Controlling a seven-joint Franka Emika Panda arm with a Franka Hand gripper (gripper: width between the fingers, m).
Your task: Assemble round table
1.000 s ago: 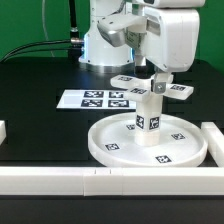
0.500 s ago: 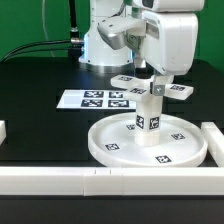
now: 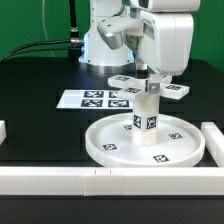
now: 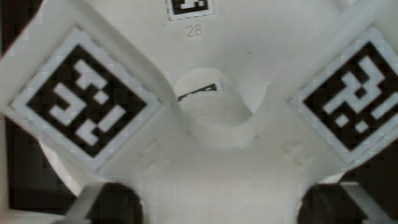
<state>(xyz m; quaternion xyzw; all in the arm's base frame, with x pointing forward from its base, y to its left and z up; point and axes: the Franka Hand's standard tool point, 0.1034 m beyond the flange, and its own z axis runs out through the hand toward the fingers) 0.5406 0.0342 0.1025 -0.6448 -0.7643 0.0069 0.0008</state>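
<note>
The large round rimmed disc lies flat on the black table near the front bars. The short thick cylinder leg stands upright at its centre, tags on its side. The cross-shaped foot sits on top of the leg, arms spread with tags up. My gripper comes straight down onto the foot's hub. In the wrist view the foot fills the frame, two tagged arms spreading apart, and both dark fingertips press against the hub's sides, so the gripper is shut on the foot.
The marker board lies flat on the table at the exterior view's left of the disc. Long white bars edge the front, with a raised end at the right. The robot base stands behind.
The gripper with the foot has stayed in place and the foot's arms point the same way as before; the leg and disc stay put.
</note>
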